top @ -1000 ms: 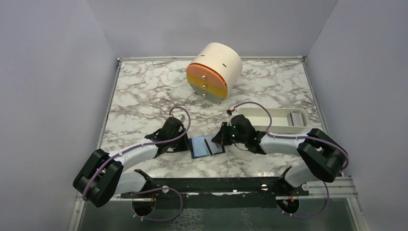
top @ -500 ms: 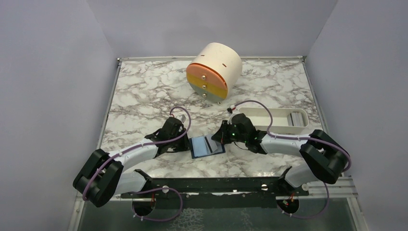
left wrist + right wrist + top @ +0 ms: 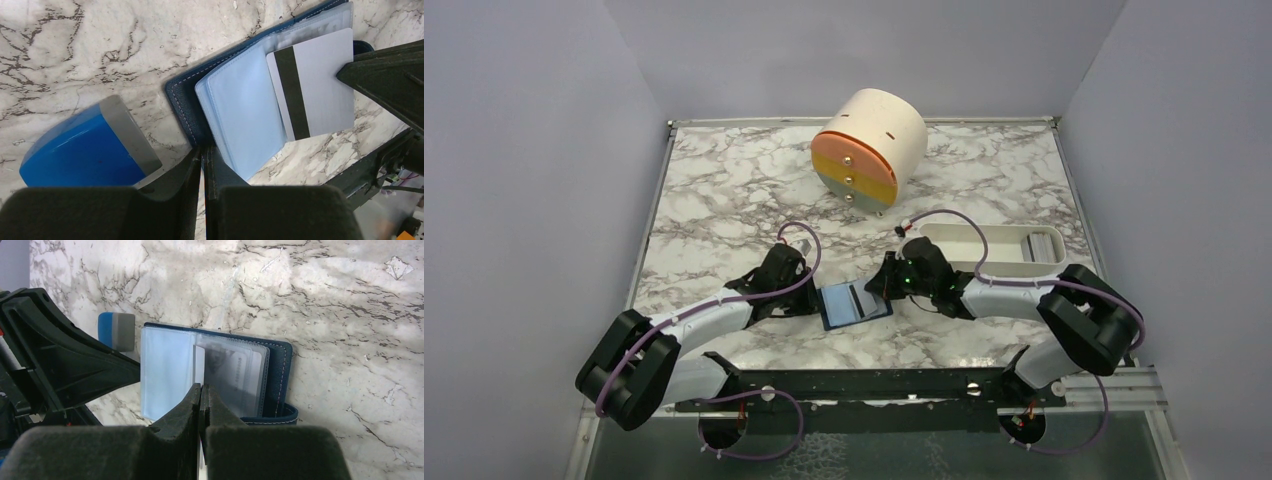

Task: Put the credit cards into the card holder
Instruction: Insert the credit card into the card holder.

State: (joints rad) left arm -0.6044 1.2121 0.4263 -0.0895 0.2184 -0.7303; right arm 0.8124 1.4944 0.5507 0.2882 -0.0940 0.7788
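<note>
Right tool [image 3: 201,388] holds black-striped credit card [image 3: 312,92] over card holder [image 3: 181,102].

In the left wrist view, the bulk of the left gripper [image 3: 201,152] hides the near edge of the card holder [image 3: 182,107] and the bottom of the blue block [image 3: 80,150], and the far edge of the credit card [image 3: 315,90] is lost behind the right gripper [image 3: 350,74]. From the right wrist, the print on a second card [image 3: 232,372] is blurred under its clear sleeve. From above, what sits at the right end of the white tray [image 3: 999,232] is too small to tell.
</note>
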